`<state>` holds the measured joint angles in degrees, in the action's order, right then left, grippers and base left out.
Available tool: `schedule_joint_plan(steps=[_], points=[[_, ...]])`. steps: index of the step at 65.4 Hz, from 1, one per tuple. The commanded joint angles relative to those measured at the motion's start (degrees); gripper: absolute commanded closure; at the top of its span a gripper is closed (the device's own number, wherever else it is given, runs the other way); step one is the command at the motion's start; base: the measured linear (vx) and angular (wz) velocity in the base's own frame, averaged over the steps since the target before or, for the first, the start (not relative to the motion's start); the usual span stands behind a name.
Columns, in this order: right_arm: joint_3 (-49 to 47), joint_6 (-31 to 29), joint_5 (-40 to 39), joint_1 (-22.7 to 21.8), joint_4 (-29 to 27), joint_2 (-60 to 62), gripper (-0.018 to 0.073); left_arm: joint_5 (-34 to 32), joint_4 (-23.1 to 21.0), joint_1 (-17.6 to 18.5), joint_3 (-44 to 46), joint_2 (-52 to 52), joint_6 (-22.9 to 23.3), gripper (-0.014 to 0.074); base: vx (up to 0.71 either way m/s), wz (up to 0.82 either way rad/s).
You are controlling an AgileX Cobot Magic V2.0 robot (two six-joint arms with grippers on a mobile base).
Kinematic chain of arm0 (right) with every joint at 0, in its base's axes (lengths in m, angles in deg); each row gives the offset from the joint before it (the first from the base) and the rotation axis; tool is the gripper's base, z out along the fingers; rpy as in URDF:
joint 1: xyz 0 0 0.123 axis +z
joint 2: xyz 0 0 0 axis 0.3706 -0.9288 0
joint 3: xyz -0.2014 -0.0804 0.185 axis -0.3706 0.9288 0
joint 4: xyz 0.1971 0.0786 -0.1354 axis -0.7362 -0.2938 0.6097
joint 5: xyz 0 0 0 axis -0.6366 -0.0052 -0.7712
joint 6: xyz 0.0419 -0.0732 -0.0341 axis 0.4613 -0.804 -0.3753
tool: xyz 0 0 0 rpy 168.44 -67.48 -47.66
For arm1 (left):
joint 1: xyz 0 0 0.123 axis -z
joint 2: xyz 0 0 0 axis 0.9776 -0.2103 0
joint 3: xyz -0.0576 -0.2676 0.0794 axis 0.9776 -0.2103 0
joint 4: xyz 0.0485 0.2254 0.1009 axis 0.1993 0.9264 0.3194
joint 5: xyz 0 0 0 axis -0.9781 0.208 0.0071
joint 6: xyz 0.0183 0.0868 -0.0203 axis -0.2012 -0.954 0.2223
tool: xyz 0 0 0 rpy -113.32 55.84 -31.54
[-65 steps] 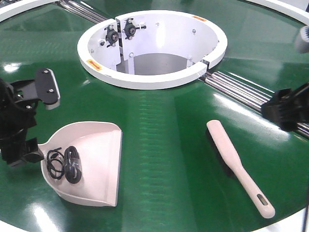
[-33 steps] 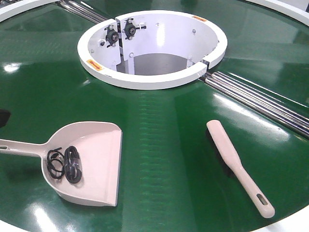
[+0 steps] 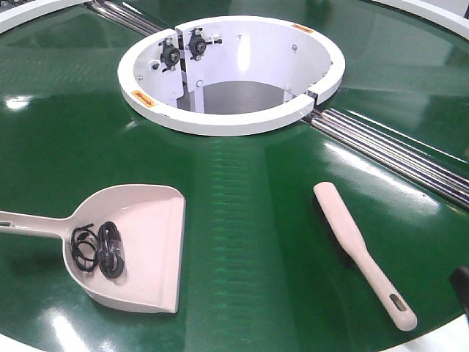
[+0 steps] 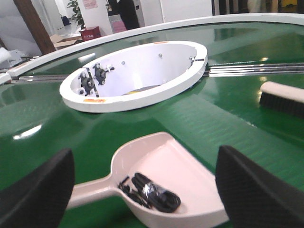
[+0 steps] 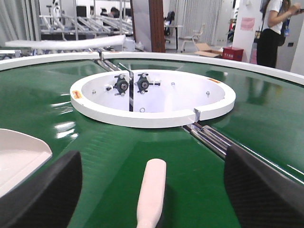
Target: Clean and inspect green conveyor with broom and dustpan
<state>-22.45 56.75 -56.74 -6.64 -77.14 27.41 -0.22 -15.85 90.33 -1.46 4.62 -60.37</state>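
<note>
Front-facing view: dustpan point(image 3: 135, 246), holding black loops point(image 3: 99, 249), and broom point(image 3: 363, 253) lie apart on the green conveyor point(image 3: 249, 205). Both arms' fingers spread wide, holding nothing. Advice: centre each handle between the fingers before closing.

You see the green conveyor point(image 3: 256, 220) as smooth, glossy belting that mirrors the lamps, with shiny silver metal rollers point(image 3: 388, 150) at its seam. The dustpan point(image 3: 143, 249) and broom point(image 3: 363, 253) look like matt pale pinkish-beige plastic; the broom's dark bristles point(image 4: 282, 102) look coarse. The white hub point(image 3: 227, 117) looks smooth and painted.
</note>
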Motion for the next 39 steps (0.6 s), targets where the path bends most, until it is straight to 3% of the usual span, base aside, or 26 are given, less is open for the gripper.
schedule_joint_plan(steps=[1, 7, 12, 16, 17, 20, 22, 26, 39], points=[[2.6, 0.2, -9.6, -0.1, -1.3, -0.2, -0.0019, -7.5, -1.1, 0.3, -3.5, 1.7, 1.2, 0.0021, 0.0, 0.0], [3.7, 0.2, -11.6, -0.1, -2.9, -0.3, -0.0019, -9.7, -3.6, 0.3, -5.3, 1.8, 2.3, 0.0036, 0.0, 0.0], [3.7, 0.2, -13.0, -0.1, -3.0, -0.3, 0.0013, -10.8, -4.8, 0.3, -5.4, 1.8, 2.7, 0.0139, 0.0, 0.0], [3.7, 0.0, -13.2, -0.1, -2.9, -0.3, 0.0104, -11.0, -5.0, 0.3, -5.4, 1.8, 2.7, 0.0311, 0.0, 0.0], [3.7, 0.0, -13.2, -0.1, -2.9, -0.3, 0.0146, -11.0, -5.0, 0.3, -5.4, 1.8, 2.7, 0.0331, 0.0, 0.0], [3.7, 0.0, -13.2, -0.1, -2.9, -0.3, 0.0268, -11.0, -5.0, 0.3, -5.4, 1.8, 2.7, 0.0533, 0.0, 0.0], [3.7, 0.0, -13.1, -0.1, -2.9, -0.3, 0.0368, -11.3, -5.0, 0.3, -5.4, 1.8, 2.6, 0.0606, 0.0, 0.0], [3.7, 0.0, -13.2, -0.1, -3.0, -0.3, 0.057, -12.1, -5.0, 0.3, -5.4, 1.8, 2.6, 0.0605, 0.0, 0.0], [3.7, 0.1, -13.0, -0.1, -3.1, -0.3, 0.0568, -12.3, -5.0, 0.3, -5.4, 1.8, 2.7, 0.0604, 0.0, 0.0]])
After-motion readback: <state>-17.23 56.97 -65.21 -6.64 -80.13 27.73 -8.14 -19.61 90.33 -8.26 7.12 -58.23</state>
